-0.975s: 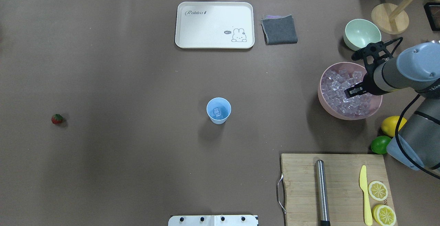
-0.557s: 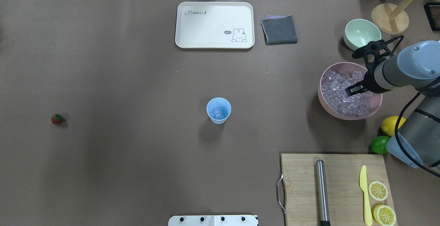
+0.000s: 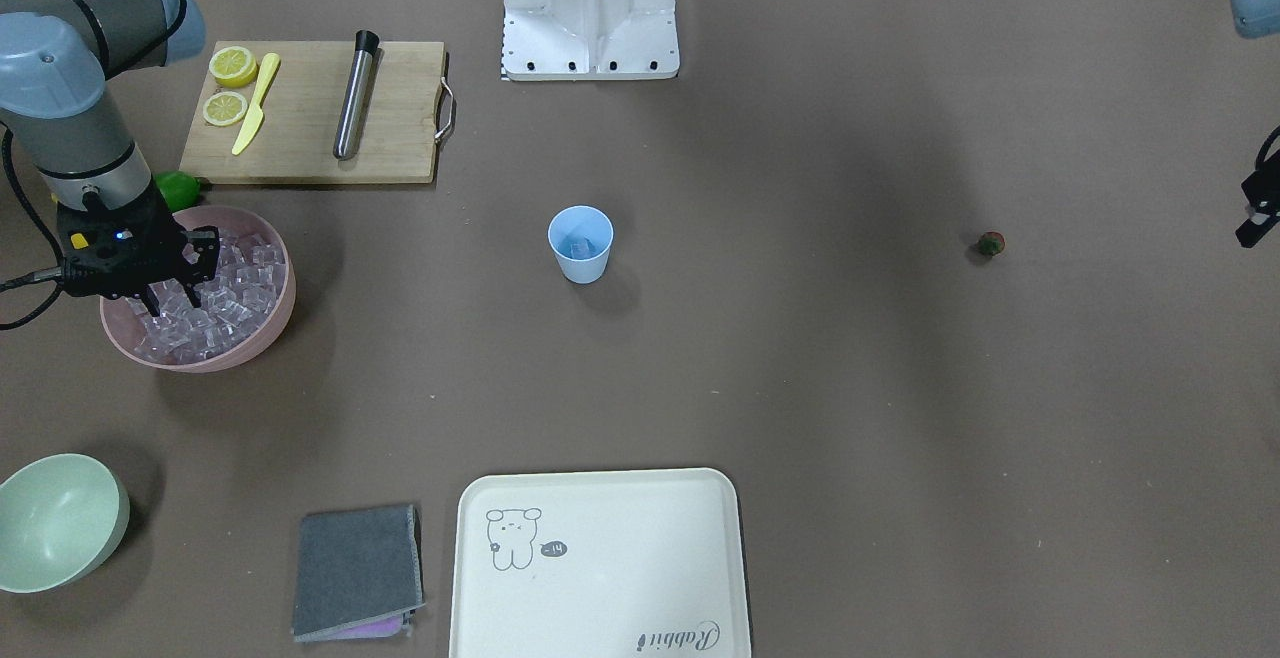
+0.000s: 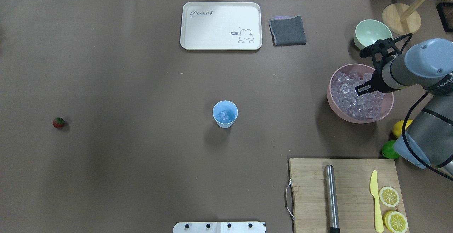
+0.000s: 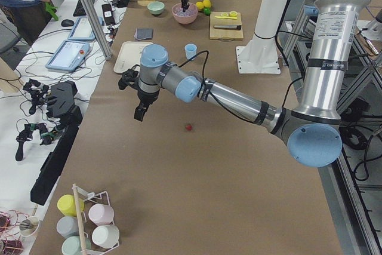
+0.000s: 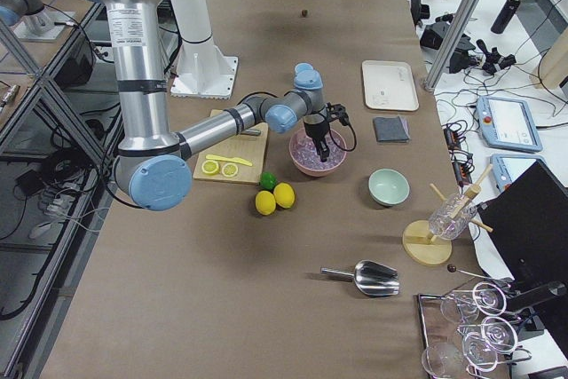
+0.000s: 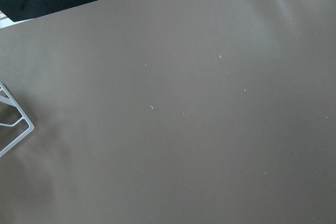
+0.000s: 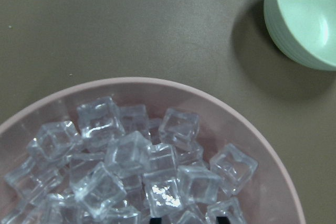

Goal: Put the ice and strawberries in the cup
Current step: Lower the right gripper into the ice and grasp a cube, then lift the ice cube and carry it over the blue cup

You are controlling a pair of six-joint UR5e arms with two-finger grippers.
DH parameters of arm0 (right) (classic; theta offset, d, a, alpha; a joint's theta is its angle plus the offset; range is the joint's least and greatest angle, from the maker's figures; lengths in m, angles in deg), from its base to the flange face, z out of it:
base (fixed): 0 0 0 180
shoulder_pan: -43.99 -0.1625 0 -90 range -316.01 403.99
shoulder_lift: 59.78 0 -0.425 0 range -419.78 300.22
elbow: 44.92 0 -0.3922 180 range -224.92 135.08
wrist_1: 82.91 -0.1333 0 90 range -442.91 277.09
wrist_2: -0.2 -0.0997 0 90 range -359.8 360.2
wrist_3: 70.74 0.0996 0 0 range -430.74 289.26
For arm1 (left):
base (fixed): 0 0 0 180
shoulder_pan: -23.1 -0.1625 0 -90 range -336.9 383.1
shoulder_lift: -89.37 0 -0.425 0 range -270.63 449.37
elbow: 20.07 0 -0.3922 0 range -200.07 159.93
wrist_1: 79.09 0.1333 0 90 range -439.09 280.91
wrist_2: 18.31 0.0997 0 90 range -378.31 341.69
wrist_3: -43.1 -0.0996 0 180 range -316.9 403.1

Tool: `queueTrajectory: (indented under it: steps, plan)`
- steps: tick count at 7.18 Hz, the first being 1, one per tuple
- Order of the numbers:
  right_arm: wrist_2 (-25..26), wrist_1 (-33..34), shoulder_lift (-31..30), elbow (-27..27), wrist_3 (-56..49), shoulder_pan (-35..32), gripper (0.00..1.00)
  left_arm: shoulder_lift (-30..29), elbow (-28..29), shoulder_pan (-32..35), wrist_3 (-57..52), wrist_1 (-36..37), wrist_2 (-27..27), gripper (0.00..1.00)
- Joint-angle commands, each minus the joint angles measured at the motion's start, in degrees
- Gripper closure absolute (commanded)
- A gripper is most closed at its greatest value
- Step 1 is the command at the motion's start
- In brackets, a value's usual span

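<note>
Two places hold ice (image 4: 354, 96): most cubes fill the pink bowl (image 4: 335, 108) close to the worktop's right edge, and you can see at least one cube at the bottom of the cup (image 4: 225, 123). The cup stands upright near the middle of the worktop, well apart from both arms. The strawberry (image 4: 58, 122) lies alone on the surface toward the left edge, well apart from the cup.

Check the right gripper (image 4: 362, 90). It points down into the pink bowl, on the side nearer the far edge, with its tips at the top layer of cubes. In the right wrist view the two fingertips (image 8: 155, 217) stand spread, with cubes lying below and between them.

Check the left gripper (image 5: 139, 112). It hangs above the worktop near the left edge, apart from the strawberry. You cannot tell whether its fingers are spread or pressed together.

Note the green bowl (image 4: 371, 36) near the pink bowl, toward the far right corner. A tray (image 4: 187, 27) and a folded cloth (image 4: 287, 31) lie along the far edge. A cutting board (image 4: 308, 190) occupies the near right corner.
</note>
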Motion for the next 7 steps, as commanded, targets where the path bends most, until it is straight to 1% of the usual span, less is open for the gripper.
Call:
queueTrajectory:
  steps: [1, 2, 4, 6, 7]
  plan:
    - [0.0, 0.0, -0.3, 0.2, -2.2, -0.7, 0.97, -0.2, 0.1, -0.4, 0.0, -0.1, 0.0, 0.02]
    - [-0.1, 0.0, -0.3, 0.1, -2.3, -1.4, 1.00, -0.3, 0.4, -1.1, 0.0, 0.0, 0.1, 0.02]
    - [-1.4, 0.0, 0.2, 0.7, -2.4, -3.5, 1.00, -0.5, 0.5, -1.5, 0.0, 0.0, 0.1, 0.02]
    - [-5.0, -0.1, 1.2, 3.3, -2.4, -5.8, 1.00, -0.6, 0.4, -1.5, 1.3, -0.1, 0.1, 0.02]
    - [-5.6, 0.0, 3.1, 4.3, -2.4, -5.9, 1.00, -0.7, 0.3, -1.6, 2.1, -0.1, 0.1, 0.02]
